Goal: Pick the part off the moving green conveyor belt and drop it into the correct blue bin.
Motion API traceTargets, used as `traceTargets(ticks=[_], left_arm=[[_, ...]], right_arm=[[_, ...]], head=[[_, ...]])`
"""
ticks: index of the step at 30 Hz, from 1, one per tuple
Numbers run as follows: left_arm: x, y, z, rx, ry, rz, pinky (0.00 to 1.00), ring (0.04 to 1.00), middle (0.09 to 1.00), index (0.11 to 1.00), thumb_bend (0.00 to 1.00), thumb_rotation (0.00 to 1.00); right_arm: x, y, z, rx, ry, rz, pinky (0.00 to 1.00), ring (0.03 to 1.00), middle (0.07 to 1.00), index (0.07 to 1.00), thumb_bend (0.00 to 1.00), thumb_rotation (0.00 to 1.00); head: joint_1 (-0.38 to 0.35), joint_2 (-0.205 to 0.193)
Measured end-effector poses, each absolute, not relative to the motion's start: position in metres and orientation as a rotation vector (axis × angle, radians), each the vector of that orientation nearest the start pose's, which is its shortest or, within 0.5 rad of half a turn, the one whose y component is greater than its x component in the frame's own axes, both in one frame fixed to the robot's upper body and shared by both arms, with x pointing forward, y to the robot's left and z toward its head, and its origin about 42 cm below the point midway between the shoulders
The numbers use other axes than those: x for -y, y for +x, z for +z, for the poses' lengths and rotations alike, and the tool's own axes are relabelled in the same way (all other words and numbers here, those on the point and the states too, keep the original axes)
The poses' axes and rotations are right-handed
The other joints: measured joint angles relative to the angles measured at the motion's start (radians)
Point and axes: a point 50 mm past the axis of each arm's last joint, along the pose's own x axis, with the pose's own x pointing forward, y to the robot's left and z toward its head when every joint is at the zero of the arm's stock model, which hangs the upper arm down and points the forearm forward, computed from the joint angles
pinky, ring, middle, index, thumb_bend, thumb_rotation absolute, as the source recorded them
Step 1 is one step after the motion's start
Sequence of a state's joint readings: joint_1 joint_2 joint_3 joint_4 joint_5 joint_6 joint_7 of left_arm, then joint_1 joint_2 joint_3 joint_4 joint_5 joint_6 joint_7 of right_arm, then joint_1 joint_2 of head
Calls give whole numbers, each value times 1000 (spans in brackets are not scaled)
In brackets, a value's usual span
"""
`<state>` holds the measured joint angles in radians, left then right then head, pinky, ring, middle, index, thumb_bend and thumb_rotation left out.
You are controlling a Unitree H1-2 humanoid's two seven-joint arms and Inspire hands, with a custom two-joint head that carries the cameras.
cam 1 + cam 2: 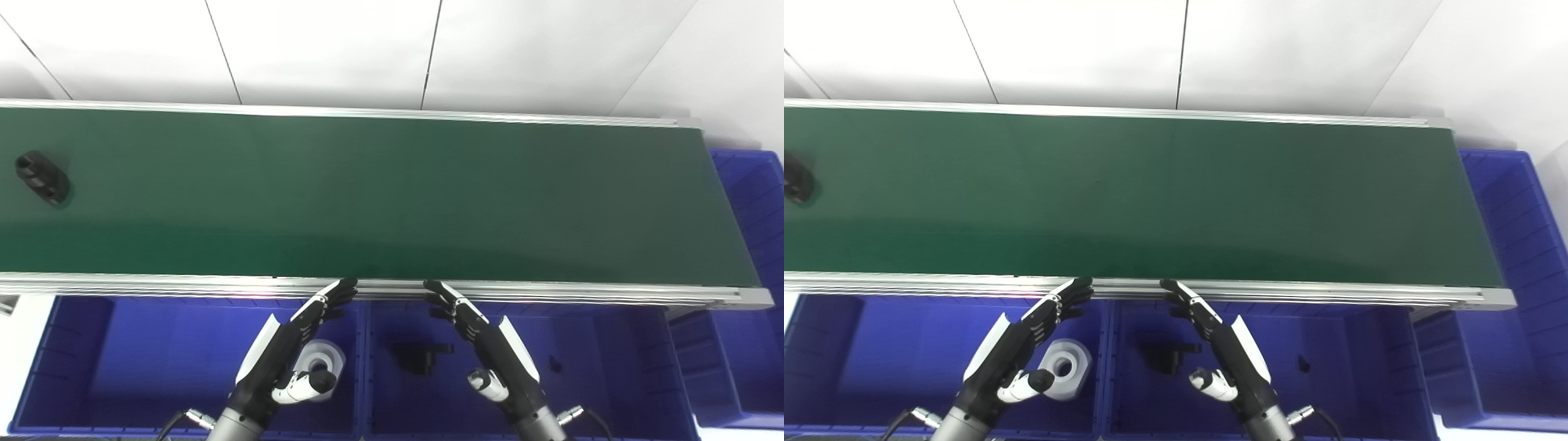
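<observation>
A black part with holes [41,177] lies on the green conveyor belt [380,196] at the far left; in the right eye view it is cut off by the left edge [795,182]. My left hand [288,349] is open and empty over the left blue bin [79,361], fingertips near the belt's front rail. My right hand [490,343] is open and empty over the middle blue bin [612,361]. Both hands are far to the right of the part.
The left bin holds a white ring-shaped part [321,361]. The middle bin holds a black part [419,356] and a small black piece [554,364]. Another blue bin [756,202] stands past the belt's right end. An aluminium rail [551,293] runs along the belt's front.
</observation>
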<state>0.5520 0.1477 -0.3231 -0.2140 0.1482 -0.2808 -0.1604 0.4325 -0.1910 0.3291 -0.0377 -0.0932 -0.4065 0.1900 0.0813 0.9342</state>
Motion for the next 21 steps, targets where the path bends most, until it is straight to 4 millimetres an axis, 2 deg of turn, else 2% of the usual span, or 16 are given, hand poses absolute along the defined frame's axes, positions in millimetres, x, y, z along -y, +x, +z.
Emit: traceTargets(ticks=[7, 21], left_arm=[[-176, 78, 66, -78, 122, -415, 875, 905, 900, 893, 964, 891], [-173, 76, 65, -85, 97, -404, 866, 907, 904, 900, 995, 897]], right_arm=[[189, 109, 40, -23, -120, 514, 871, 928, 950, 911, 1000, 956], [191, 108, 35, -51, -94, 530, 854, 918, 943, 912, 1000, 954]], head=[[6, -8], [17, -18]])
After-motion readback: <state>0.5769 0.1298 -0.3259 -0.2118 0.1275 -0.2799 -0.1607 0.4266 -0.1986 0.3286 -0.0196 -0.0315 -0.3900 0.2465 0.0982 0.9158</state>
